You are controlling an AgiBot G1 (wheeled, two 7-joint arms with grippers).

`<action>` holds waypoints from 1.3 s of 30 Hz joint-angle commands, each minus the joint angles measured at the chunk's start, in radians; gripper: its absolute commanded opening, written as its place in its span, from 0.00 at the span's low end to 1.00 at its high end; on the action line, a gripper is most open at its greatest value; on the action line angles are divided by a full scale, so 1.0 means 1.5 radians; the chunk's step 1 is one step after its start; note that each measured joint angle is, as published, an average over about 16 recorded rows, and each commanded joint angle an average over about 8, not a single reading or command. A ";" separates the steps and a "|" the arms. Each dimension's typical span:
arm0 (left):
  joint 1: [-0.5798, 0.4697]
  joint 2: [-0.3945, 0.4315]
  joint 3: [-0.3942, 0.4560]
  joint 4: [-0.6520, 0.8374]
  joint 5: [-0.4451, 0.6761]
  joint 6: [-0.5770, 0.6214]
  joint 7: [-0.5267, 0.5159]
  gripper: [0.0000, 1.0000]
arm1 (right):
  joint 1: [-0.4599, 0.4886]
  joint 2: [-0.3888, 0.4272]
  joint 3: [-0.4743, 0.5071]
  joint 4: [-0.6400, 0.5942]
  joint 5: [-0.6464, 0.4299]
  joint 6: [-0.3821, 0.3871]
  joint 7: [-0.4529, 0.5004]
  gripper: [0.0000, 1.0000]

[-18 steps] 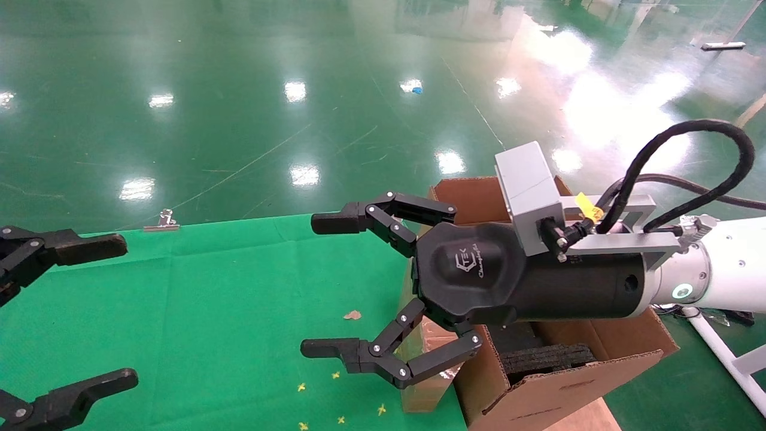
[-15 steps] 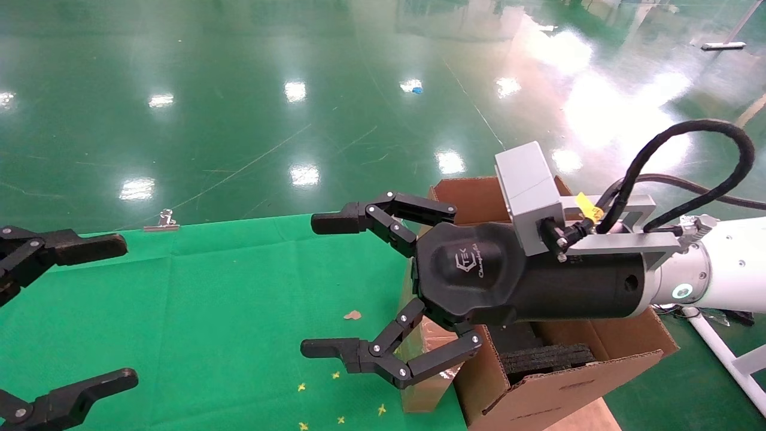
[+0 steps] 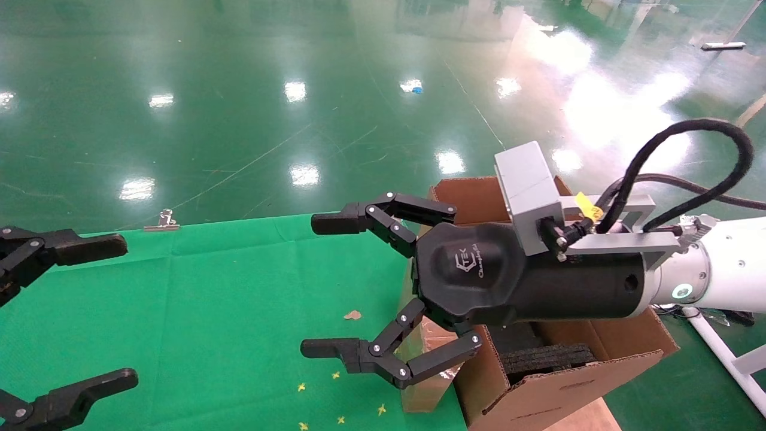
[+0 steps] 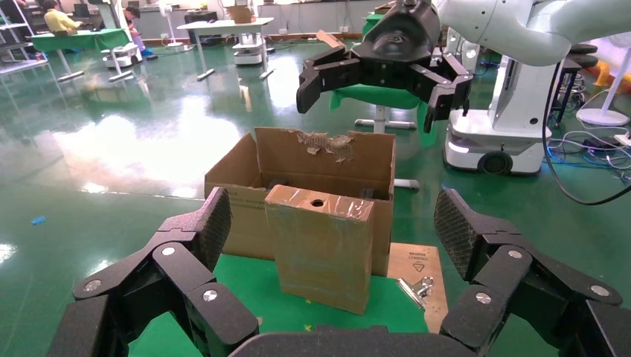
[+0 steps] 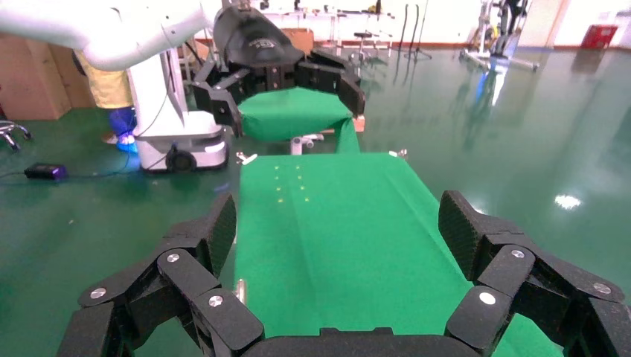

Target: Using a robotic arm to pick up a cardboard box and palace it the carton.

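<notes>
A green cloth-covered table spreads beneath both sets of fingers, with the glossy green floor beyond it. The carton, a large corrugated box with upright flaps and black foam blocks inside, stands behind the right fingers, under the wrist of the robotic arm. That arm reaches in over the carton, and its right gripper hovers above the cloth with fingers spread wide and nothing between them. The left gripper sits at the table's opposite side, its fingers likewise splayed wide and empty, pointing toward the right ones. The cardboard box, small, brown and glossy with tape, stands upright on the cloth against the carton's near wall, just behind and below the right gripper's fingertips, well apart from the left ones. A metal binder clip lies beside the box
</notes>
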 commanded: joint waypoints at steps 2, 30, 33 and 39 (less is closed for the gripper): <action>0.000 0.000 0.000 0.000 0.000 0.000 0.000 1.00 | 0.010 -0.001 -0.014 0.008 -0.028 0.007 0.017 1.00; -0.001 -0.001 0.002 0.000 -0.001 0.000 0.001 1.00 | 0.568 -0.148 -0.532 0.031 -0.509 -0.073 0.373 1.00; -0.001 -0.001 0.002 0.000 -0.001 0.000 0.001 1.00 | 0.622 -0.154 -0.611 0.030 -0.513 -0.074 0.394 1.00; -0.001 -0.001 0.002 0.000 -0.001 -0.001 0.001 1.00 | 0.689 -0.168 -0.749 0.029 -0.493 -0.068 0.425 1.00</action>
